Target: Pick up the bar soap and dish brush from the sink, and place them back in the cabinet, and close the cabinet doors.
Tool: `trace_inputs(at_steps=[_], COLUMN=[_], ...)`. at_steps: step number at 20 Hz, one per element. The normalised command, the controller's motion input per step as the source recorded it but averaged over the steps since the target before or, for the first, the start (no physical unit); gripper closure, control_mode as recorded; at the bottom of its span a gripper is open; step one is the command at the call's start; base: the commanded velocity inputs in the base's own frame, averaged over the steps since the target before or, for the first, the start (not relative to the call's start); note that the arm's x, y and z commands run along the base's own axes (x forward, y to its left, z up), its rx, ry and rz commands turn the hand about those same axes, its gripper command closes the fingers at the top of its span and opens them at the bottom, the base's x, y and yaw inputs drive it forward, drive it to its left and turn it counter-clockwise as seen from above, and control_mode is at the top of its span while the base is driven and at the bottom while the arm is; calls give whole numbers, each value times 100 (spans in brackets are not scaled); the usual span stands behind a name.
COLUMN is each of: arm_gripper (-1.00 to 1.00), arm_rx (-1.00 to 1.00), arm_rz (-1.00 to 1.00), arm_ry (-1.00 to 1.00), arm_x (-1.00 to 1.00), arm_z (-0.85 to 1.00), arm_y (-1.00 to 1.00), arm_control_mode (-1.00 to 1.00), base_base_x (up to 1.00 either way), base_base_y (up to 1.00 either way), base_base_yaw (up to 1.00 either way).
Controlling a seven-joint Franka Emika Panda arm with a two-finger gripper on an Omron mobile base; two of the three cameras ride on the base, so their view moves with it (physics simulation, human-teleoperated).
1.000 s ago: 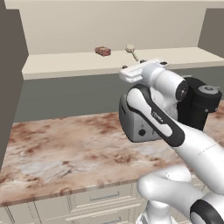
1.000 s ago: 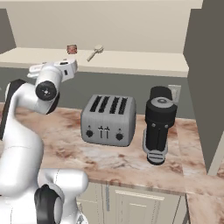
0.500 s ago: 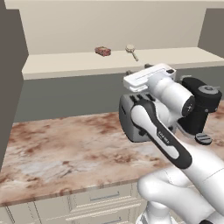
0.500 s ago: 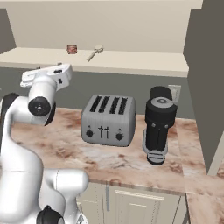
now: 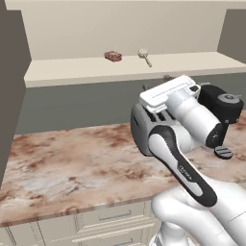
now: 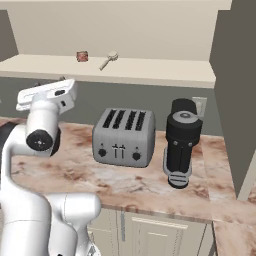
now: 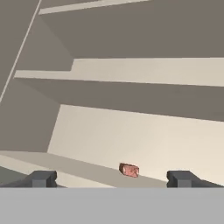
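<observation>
The bar soap [image 5: 113, 55], a small reddish-brown block, lies on the beige shelf of the cabinet [image 5: 72, 72]. The dish brush [image 5: 143, 55] lies just right of it, with its round cream head toward the back wall. Both show again in the right base view, the soap [image 6: 82, 56] and the brush [image 6: 109, 59]. My gripper [image 7: 111, 179] is open and holds nothing. It hangs in front of and below the shelf edge [image 5: 156, 84], pointing at the cabinet. In the hand view the soap [image 7: 129, 169] sits between the two finger tips. The sink is out of view.
A silver toaster [image 6: 124, 137] and a black coffee machine [image 6: 182, 142] stand on the marbled counter [image 5: 72, 163] under the cabinet. Open cabinet doors flank the shelf on the left [image 5: 9, 72] and on the right [image 6: 235, 75]. Cream drawers [image 5: 96, 221] run below the counter.
The hand has drawn back and sunk a little from the shelf, away from the brush. Soap and brush have stayed where they lay. The gripper has stayed open.
</observation>
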Motion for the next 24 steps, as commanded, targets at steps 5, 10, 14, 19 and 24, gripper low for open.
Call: trace_inputs(at_steps=[5, 10, 14, 19, 24], arm_gripper=[-100, -100, -100, -100, -100], arm_rx=[-1, -1, -2, -2, 0], arm_rz=[0, 0, 0, 0, 0], arm_ry=[-10, -9, -10, -12, -12], arm_x=[-30, -28, -22, -22, -31], arm_z=[-10, -9, -15, -20, -11], arm_y=[6, 9, 17, 19, 18], arm_control_mode=[-100, -100, -100, -100, -100], base_base_x=[0, 0, 0, 0, 0], base_base_y=[0, 0, 0, 0, 0], base_base_yaw=[0, 0, 0, 0, 0])
